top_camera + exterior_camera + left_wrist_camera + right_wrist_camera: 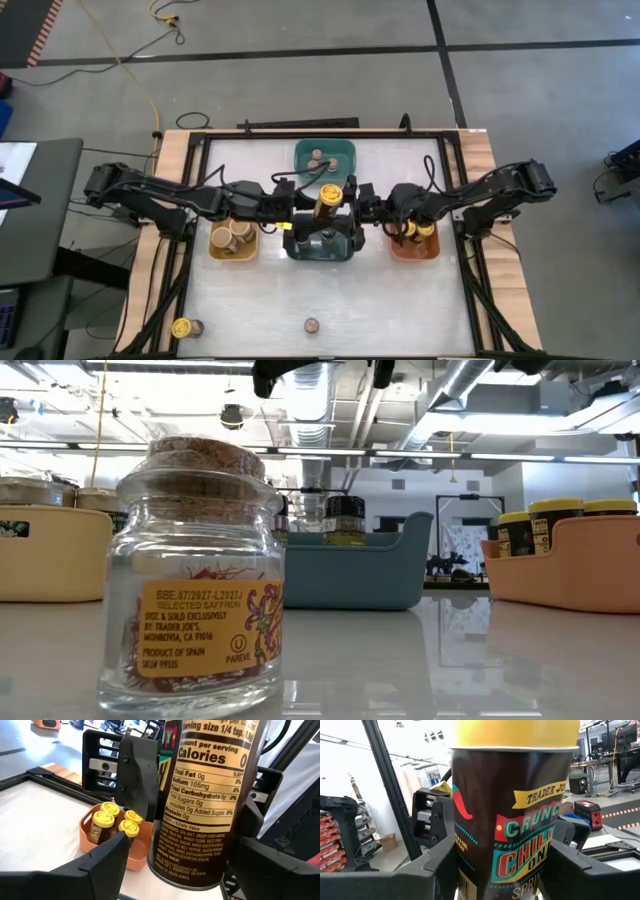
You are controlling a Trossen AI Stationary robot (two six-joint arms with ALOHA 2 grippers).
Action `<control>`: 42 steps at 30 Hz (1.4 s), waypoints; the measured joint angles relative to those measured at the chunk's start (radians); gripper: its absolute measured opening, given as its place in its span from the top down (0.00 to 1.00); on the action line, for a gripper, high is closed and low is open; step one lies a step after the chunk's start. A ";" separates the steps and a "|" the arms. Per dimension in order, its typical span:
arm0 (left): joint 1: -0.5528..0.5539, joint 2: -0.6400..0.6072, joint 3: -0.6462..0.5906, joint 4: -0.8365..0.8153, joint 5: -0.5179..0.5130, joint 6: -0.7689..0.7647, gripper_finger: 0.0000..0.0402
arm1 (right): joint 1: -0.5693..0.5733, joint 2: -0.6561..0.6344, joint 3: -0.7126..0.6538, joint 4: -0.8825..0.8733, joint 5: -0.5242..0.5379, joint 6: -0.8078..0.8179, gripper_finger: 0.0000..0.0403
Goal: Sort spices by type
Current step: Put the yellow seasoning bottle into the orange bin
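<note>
Over the dark-blue bin [322, 246], both grippers [327, 193] clamp one yellow-lidded jar [327, 207]; I'd let one side go before lowering.

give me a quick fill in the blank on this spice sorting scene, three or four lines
1. The dark chili onion jar held above the table has a ____ lid.
2. The left hand and the right hand both grip the same ____.
3. The orange bin holds jars whose lids are ____.
4. The glass saffron jar standing on the table is closed with a ____ stopper.

Missing words: yellow; jar; yellow; cork
</note>
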 joint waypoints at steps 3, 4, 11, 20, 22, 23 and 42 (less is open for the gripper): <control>0.000 0.000 0.000 -0.004 0.000 0.005 0.23 | 0.000 0.000 0.000 0.000 -0.003 0.000 0.39; 0.000 0.000 0.000 -0.003 0.000 0.009 0.23 | -0.001 0.000 0.000 0.001 -0.003 0.000 0.39; 0.000 0.000 0.000 -0.001 -0.002 0.033 0.31 | -0.008 0.000 0.000 0.011 -0.007 0.022 0.39; 0.000 -0.001 0.000 -0.003 -0.002 0.077 0.47 | -0.015 0.000 0.000 -0.002 -0.010 0.034 0.37; 0.000 -0.001 0.000 -0.003 -0.002 0.083 0.47 | -0.015 0.000 0.000 -0.002 -0.010 0.034 0.37; 0.000 -0.001 0.000 -0.003 -0.002 0.084 0.47 | -0.015 0.000 0.000 -0.002 -0.010 0.034 0.37; 0.000 -0.001 0.000 -0.003 -0.002 0.077 0.47 | -0.017 0.000 0.000 -0.004 -0.009 0.049 0.37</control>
